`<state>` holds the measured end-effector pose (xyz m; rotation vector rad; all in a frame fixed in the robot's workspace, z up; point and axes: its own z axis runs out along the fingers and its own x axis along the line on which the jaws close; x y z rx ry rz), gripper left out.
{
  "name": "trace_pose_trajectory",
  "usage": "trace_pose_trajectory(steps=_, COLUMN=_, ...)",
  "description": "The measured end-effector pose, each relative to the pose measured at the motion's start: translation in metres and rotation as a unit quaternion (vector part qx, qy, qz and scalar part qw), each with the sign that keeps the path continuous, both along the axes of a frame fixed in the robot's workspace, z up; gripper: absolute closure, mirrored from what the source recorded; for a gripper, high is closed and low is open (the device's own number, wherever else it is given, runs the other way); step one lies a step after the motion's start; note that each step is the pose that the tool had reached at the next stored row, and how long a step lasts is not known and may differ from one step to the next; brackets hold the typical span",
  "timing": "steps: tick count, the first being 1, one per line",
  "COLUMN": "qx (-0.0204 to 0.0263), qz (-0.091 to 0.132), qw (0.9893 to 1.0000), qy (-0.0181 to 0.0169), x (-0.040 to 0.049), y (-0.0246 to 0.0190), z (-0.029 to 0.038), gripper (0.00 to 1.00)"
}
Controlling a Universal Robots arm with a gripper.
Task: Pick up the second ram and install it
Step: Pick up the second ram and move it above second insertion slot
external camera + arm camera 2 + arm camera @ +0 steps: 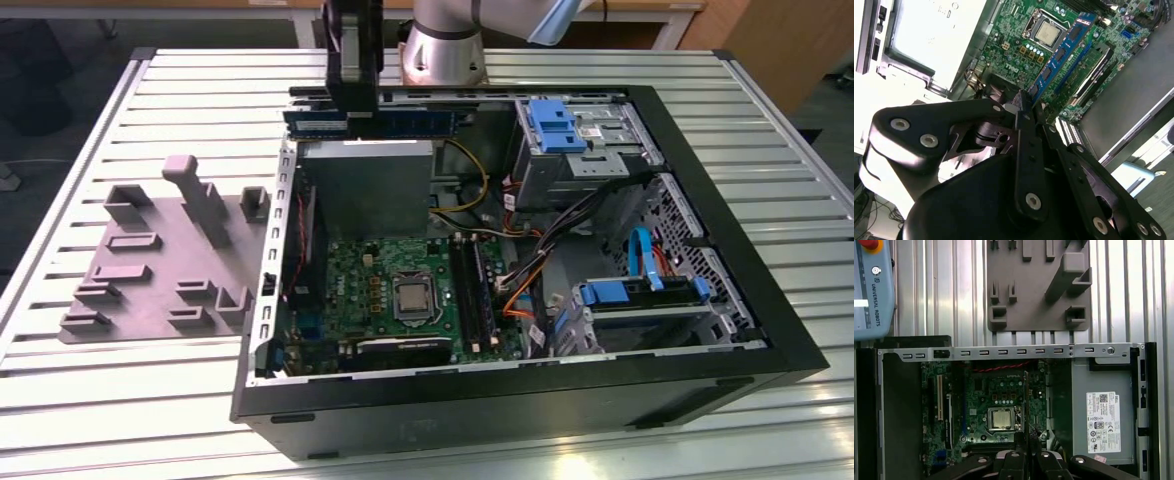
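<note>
Pick-up is done: the gripper is clamped shut on the second ram, a slim, flat blue board with a row of black chips, held in the air over the open black metal case. Installation is not done: the stick is not seated in the long black slots of the green motherboard.

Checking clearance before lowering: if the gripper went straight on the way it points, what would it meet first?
Probably the motherboard beside the CPU socket; the second ram in the gripper would touch first. Depth is unclear.
</note>
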<state>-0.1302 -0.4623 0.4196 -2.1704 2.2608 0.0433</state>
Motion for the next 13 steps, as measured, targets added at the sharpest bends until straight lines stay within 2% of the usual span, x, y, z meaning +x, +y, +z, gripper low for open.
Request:
trace_pose_trajectory(steps=4, qx=0.0, qz=0.0, qw=1.0, qy=0.0, x=0.0062, y=0.0, z=0.0, gripper=0.86)
trace_pose_trajectory(steps=5, qx=0.0, qz=0.0, qw=1.0, qy=0.0, x=0.0153, y=0.0, z=0.0, gripper=0.86)
trace_pose_trajectory(steps=10, qx=0.0, qz=0.0, qw=1.0, qy=0.0, x=0.0246, y=0.0, z=0.0, gripper=0.86)
trace_pose_trajectory(steps=13, qx=0.0, qz=0.0, qw=1.0, qy=0.0, x=0.0338, y=0.0, z=0.0, gripper=0.86)
